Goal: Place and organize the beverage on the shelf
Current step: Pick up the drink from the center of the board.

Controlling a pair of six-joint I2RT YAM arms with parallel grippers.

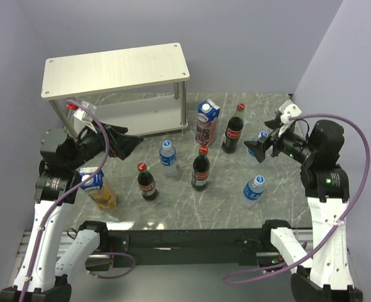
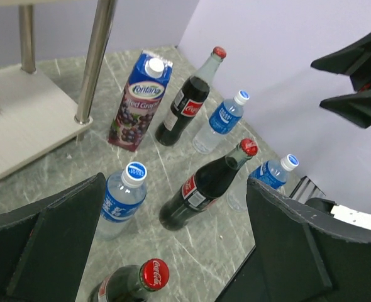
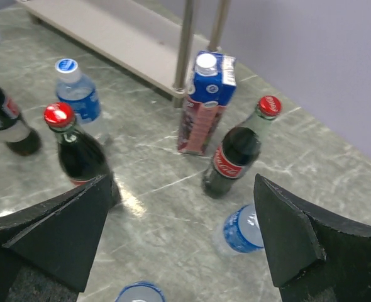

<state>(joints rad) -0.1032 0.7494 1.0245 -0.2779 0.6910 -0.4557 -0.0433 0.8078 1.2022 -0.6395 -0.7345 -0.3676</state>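
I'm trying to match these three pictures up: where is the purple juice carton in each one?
Top view: the purple juice carton stands mid-table, just right of the shelf.
Left wrist view: the carton is upper left of centre.
Right wrist view: the carton is upper centre.
Shared landmark: the cola bottle just right of it in every view.

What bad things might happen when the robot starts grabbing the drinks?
The cola bottle stands right beside the purple carton. The wide-open right gripper might tip one while reaching for the other. The yellow carton sits close beside the left arm, so a swing may knock it over.
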